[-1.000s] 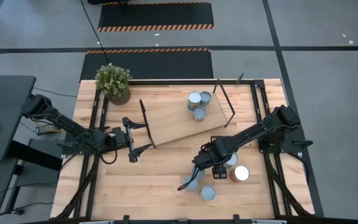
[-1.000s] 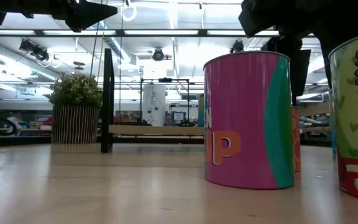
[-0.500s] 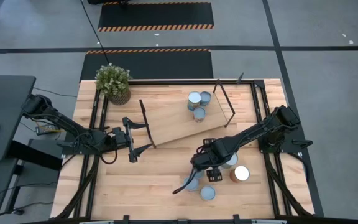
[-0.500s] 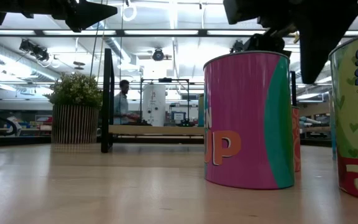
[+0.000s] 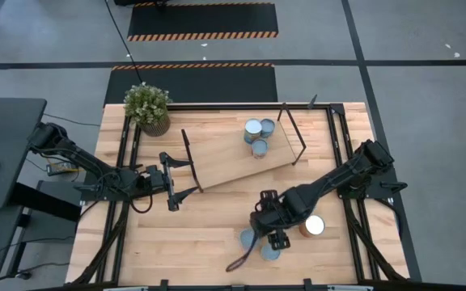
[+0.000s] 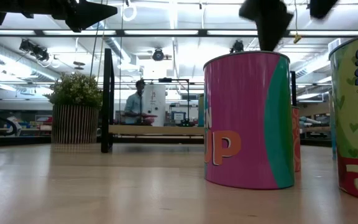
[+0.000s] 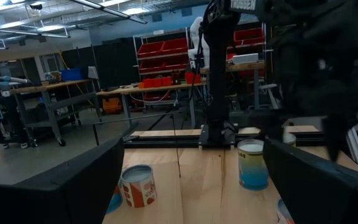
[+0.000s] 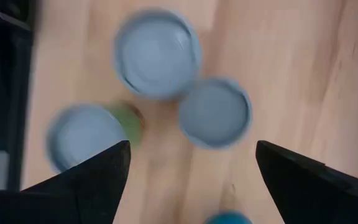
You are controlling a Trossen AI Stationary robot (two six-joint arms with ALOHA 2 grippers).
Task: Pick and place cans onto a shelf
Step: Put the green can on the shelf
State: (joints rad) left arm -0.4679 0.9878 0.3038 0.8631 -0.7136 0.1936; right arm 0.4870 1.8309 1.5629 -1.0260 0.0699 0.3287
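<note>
Below the right gripper (image 5: 273,233), fingers spread wide, stand loose cans (image 8: 157,53) on the tabletop (image 5: 184,234), with a white-topped can (image 5: 312,225) just beside. Three cans (image 5: 257,135) sit on the shelf (image 5: 225,158), close together. Left gripper (image 5: 171,182), fingers spread, waits near the shelf's end beside the plant (image 5: 147,105).

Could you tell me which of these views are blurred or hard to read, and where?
Right wrist view: the cans below are smeared by motion blur. Left wrist view: the right arm's dark bulk up close is soft, while the cans on the table read clearly. Low view: the right gripper is a dark backlit shape against bright ceiling lights. High view: evenly lit and sharp.
</note>
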